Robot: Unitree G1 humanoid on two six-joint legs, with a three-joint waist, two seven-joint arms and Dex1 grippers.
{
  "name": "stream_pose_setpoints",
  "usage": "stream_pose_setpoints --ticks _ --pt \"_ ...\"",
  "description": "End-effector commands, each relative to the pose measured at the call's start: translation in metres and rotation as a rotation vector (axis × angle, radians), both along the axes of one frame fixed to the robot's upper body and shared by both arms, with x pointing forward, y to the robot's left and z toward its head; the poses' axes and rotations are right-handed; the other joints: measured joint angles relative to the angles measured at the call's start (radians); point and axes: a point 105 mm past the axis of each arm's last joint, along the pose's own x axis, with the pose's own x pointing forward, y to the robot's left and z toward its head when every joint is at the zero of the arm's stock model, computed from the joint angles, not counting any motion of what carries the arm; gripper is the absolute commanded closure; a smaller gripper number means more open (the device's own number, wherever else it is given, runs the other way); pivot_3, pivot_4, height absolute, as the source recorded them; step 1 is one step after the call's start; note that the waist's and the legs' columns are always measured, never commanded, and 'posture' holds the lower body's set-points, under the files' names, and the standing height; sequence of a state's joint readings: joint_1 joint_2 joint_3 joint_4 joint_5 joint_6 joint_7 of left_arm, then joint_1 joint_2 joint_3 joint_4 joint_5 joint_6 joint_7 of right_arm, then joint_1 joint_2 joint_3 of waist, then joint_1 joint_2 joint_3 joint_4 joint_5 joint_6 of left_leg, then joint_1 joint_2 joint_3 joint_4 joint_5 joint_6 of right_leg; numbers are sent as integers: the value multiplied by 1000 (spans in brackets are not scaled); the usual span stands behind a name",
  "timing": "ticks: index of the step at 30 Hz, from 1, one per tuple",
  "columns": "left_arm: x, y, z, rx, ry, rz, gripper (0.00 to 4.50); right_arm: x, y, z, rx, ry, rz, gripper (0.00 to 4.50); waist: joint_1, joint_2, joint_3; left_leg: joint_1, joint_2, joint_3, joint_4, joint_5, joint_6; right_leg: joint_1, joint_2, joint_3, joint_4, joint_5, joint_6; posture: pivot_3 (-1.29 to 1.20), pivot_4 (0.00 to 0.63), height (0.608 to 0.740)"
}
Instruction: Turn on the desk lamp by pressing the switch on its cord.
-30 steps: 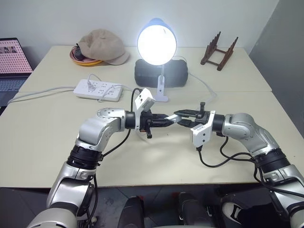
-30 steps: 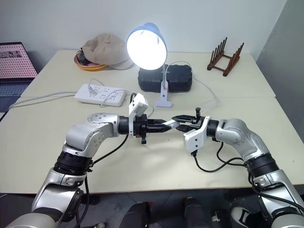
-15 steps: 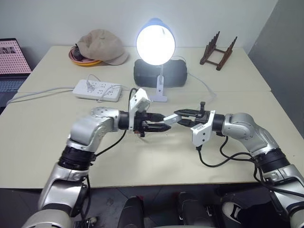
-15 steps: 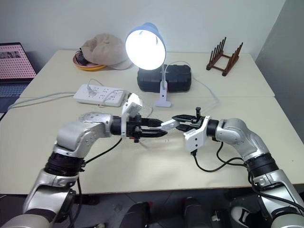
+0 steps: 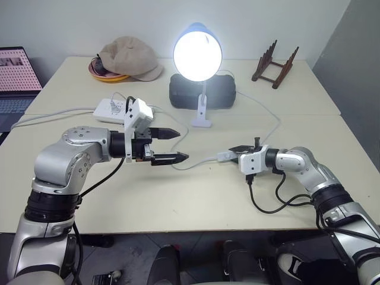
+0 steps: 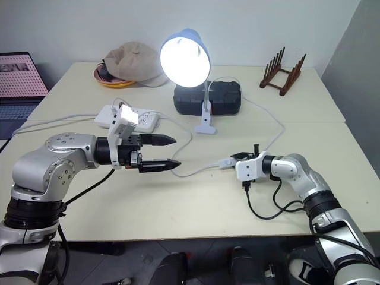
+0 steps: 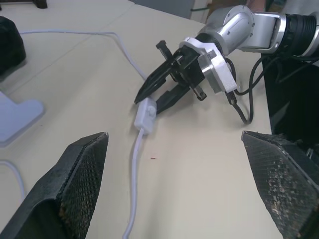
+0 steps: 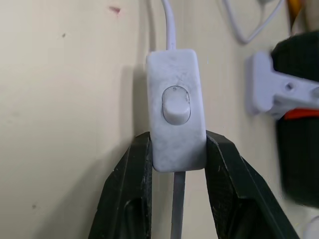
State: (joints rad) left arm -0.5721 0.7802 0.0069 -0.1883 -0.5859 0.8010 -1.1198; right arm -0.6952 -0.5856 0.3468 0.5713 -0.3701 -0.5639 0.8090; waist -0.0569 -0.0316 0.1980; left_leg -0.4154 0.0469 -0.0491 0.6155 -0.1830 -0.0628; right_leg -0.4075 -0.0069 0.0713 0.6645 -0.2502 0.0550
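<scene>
The switch [image 8: 175, 128] sits between the two black fingers [image 8: 130, 191] of the right tool [image 5: 236, 152], its rear end flanked by the fingertips, which touch its sides; whether they press it or merely rest against it cannot be told. The switch lies low over the table [image 5: 196, 196], in the middle of the near half and toward the right edge, its rocker button facing up. The cord [image 5: 199, 163] runs from the switch toward the table's left side in a slack curve, and on the other side it runs back toward the far right and round to the desk lamp [image 5: 198, 53], which stands at the middle of the table with its bulb lit. The left tool [image 5: 169, 145] hangs above the table toward the left edge, well apart from the switch, its two fingers spread wide and holding nothing. There is one desk lamp, one switch, and two tools. Behind the lamp lies one black case [image 5: 178, 92]. Toward the far left corner sit one cap [image 5: 127, 56] on an orange dish [image 5: 101, 74], and one white power strip [image 5: 110, 108] in front of them. One wooden rack [image 5: 273, 62] stands near the far right corner. A laptop [image 5: 15, 74] sits just past the left edge.
</scene>
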Motion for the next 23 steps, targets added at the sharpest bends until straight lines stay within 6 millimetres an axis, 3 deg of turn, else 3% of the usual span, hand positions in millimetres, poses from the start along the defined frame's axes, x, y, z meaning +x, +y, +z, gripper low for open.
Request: stream_pose_setpoints --ticks 1,6,10,16,23 --pt "-3 4 4 45 -79 13 0 2 -12 1 -62 37 -7 2064 0 0 0 0 0 0 0 0 0 0 0 0 0 0 0 0 150 740" --pt "0 13 4 51 -85 54 0 -5 -22 25 -8 53 -6 970 7 0 0 0 0 0 0 0 0 0 0 0 0 0 0 0 150 740" --pt "6 26 4 63 -85 106 0 -24 -35 41 42 117 1 62 11 0 0 -1 0 0 0 0 0 0 0 0 -1 0 0 0 150 740" --pt "12 66 11 115 -92 216 0 -57 -65 80 237 211 -64 26 7 1 1 0 0 0 -1 0 0 0 0 0 0 -1 -1 0 150 740" --pt "16 82 9 149 -91 249 0 -73 -83 87 319 288 -166 26 7 1 1 0 1 1 0 0 0 0 0 0 0 -4 -6 0 150 740"
